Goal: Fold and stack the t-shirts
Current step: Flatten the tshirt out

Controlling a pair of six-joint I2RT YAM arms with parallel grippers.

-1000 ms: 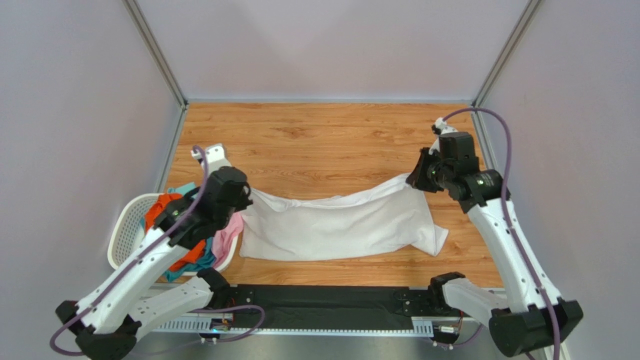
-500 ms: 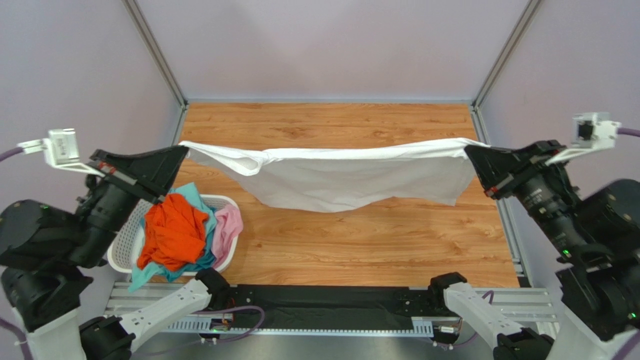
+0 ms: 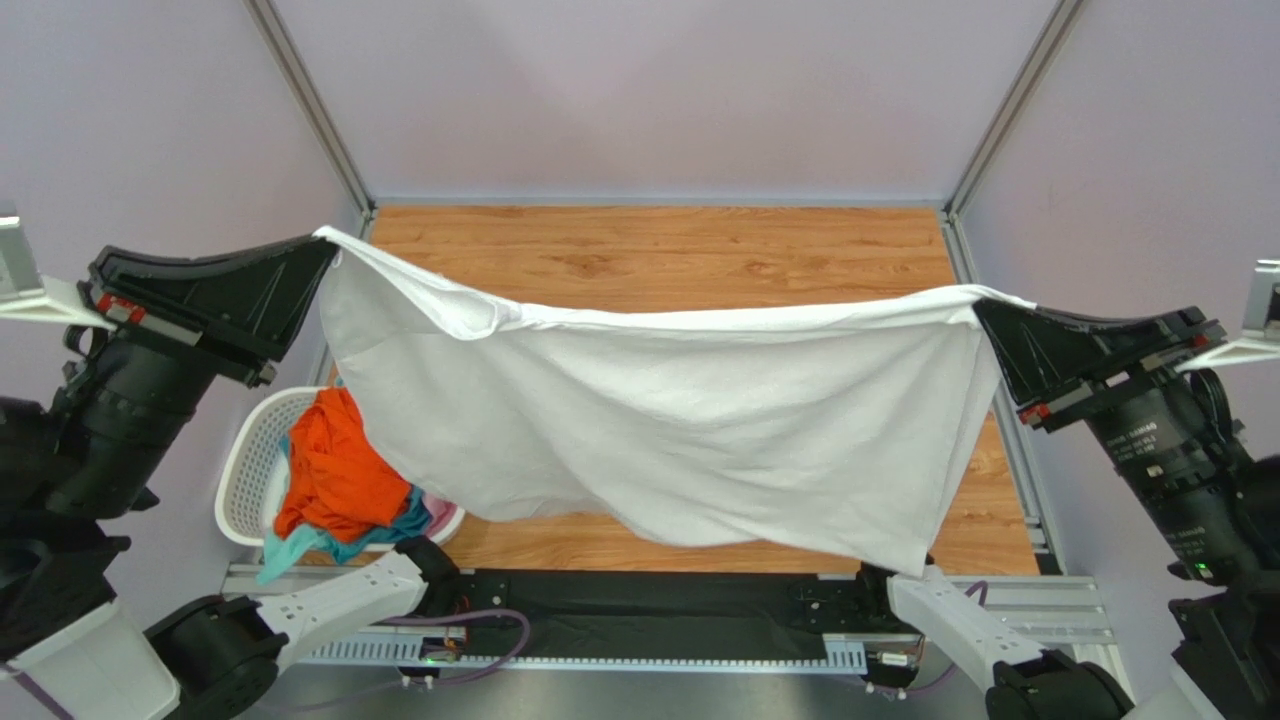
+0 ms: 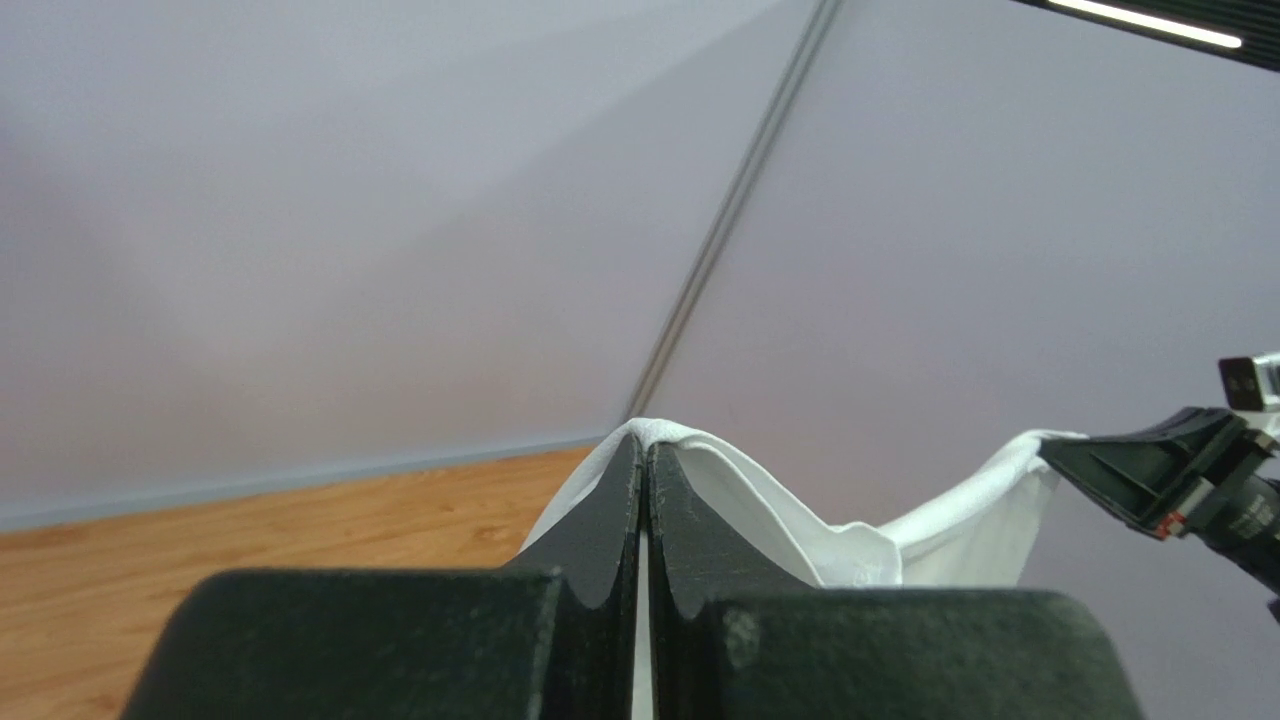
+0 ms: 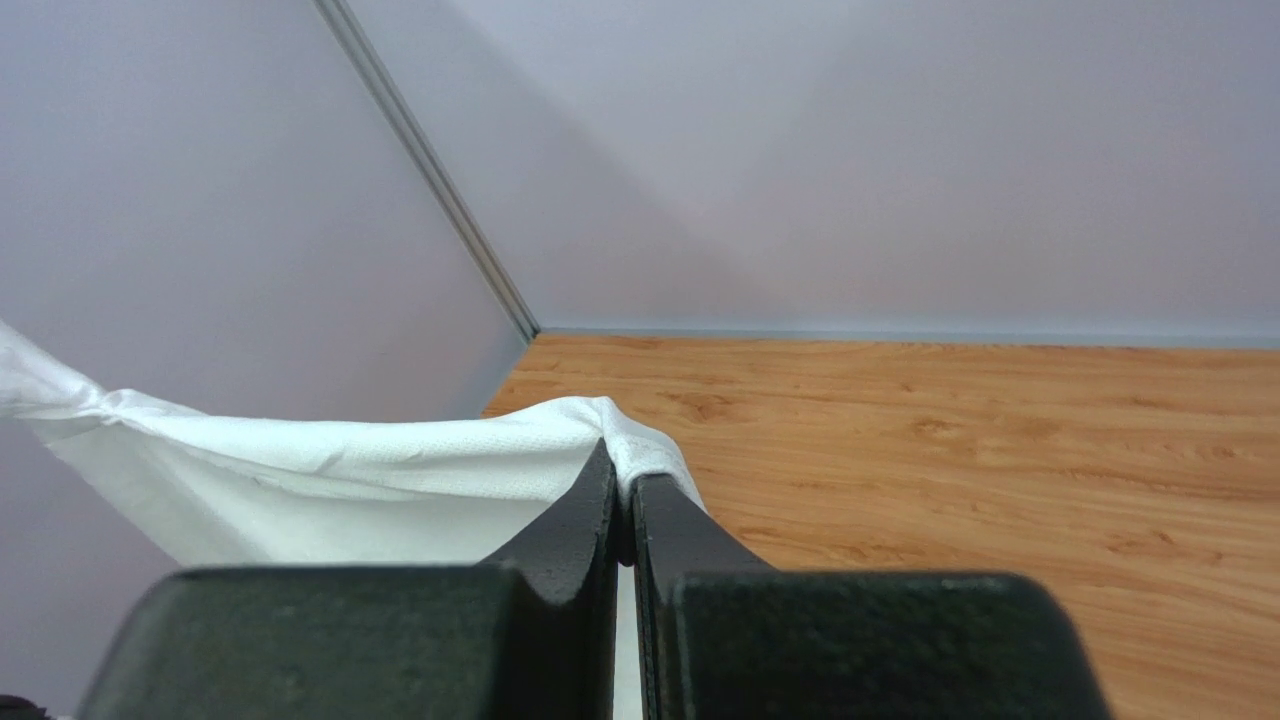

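white t-shirt (image 3: 676,420): 1, hanging spread above tabletop (image 3: 676,255), right of basket (image 3: 248,465) | tools: 2, left tool (image 3: 326,246) and right tool (image 3: 986,312) each pinching one top corner | in basket: 3, orange t-shirt (image 3: 338,473), teal t-shirt (image 3: 398,525), pink t-shirt (image 3: 446,519)

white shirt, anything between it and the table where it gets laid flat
Nothing visible on the table, though the hanging white shirt hides much of it. The laundry basket sits near its left edge.

White basket (image 3: 248,465), wooden table (image 3: 676,255)
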